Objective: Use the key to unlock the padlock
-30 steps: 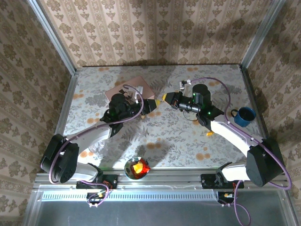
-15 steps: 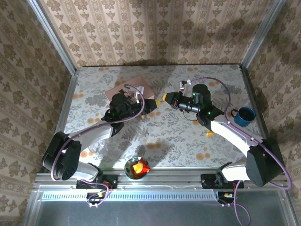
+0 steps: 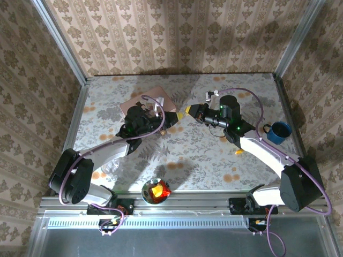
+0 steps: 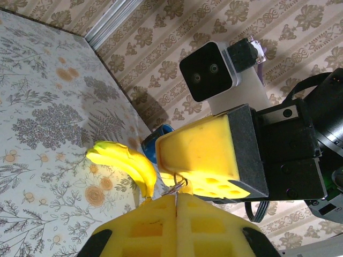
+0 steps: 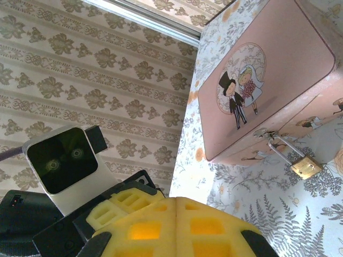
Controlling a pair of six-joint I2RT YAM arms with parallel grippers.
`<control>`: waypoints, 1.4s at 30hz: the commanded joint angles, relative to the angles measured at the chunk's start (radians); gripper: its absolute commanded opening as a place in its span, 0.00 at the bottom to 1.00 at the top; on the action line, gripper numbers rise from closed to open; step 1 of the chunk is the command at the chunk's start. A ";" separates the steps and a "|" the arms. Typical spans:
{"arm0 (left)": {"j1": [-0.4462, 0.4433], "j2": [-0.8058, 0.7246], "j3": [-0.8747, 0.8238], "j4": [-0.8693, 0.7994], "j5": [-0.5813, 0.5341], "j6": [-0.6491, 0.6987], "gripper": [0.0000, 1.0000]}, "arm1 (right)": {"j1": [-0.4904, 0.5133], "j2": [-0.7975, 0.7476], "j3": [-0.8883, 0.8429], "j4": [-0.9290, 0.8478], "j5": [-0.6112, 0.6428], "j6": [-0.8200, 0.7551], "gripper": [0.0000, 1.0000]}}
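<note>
The brass padlock (image 5: 306,167) hangs by its thin shackle from the hasp of the pink box (image 5: 268,80), resting on the table in front of it. A tiny key on a wire ring (image 4: 181,186) spans the small gap between my two grippers above the table. My left gripper (image 4: 177,196) is shut with the key's thin end pinched in its seam. The ring end runs up under the tip of my right gripper (image 4: 167,160), which is shut too (image 5: 177,200). In the top view the left gripper (image 3: 173,119) and right gripper (image 3: 188,111) meet tip to tip just right of the pink box (image 3: 146,101).
A yellow banana (image 4: 126,160) lies on the table beyond the grippers, and a blue cup (image 3: 278,132) stands at the right edge. A bowl holding something orange (image 3: 156,191) sits at the near edge. Walls enclose the table on three sides.
My left gripper has closed its jaws on the key at the right gripper's tip. Both arms have barely shifted.
</note>
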 commanded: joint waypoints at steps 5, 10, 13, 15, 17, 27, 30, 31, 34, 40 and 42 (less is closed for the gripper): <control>0.003 -0.092 0.062 -0.223 0.028 0.171 0.00 | 0.012 -0.043 0.022 -0.094 0.044 -0.063 0.30; 0.006 -0.185 0.222 -0.817 -0.020 0.500 0.00 | 0.012 -0.132 0.039 -0.268 0.156 -0.178 0.51; 0.008 -0.197 0.315 -1.089 -0.091 0.640 0.00 | 0.011 -0.196 0.034 -0.344 0.225 -0.241 0.58; 0.006 -0.201 0.359 -1.204 -0.124 0.701 0.00 | 0.011 -0.235 0.033 -0.391 0.265 -0.279 0.60; 0.004 -0.208 0.386 -1.274 -0.148 0.750 0.00 | 0.011 -0.266 0.030 -0.431 0.295 -0.309 0.63; -0.038 -0.179 0.538 -1.487 -0.220 0.946 0.00 | 0.021 -0.337 -0.010 -0.506 0.331 -0.389 1.00; -0.038 -0.163 0.556 -1.487 -0.222 0.969 0.00 | 0.035 -0.342 -0.020 -0.518 0.337 -0.408 1.00; -0.038 -0.159 0.559 -1.483 -0.221 0.974 0.00 | 0.041 -0.343 -0.025 -0.518 0.339 -0.416 1.00; -0.038 -0.148 0.566 -1.473 -0.217 0.994 0.00 | 0.066 -0.348 -0.032 -0.528 0.358 -0.441 1.00; -0.030 -0.148 0.556 -1.452 -0.204 1.032 0.00 | 0.119 -0.361 -0.048 -0.522 0.381 -0.488 1.00; -0.018 -0.153 0.541 -1.438 -0.175 1.048 0.00 | 0.140 -0.368 -0.061 -0.500 0.386 -0.503 1.00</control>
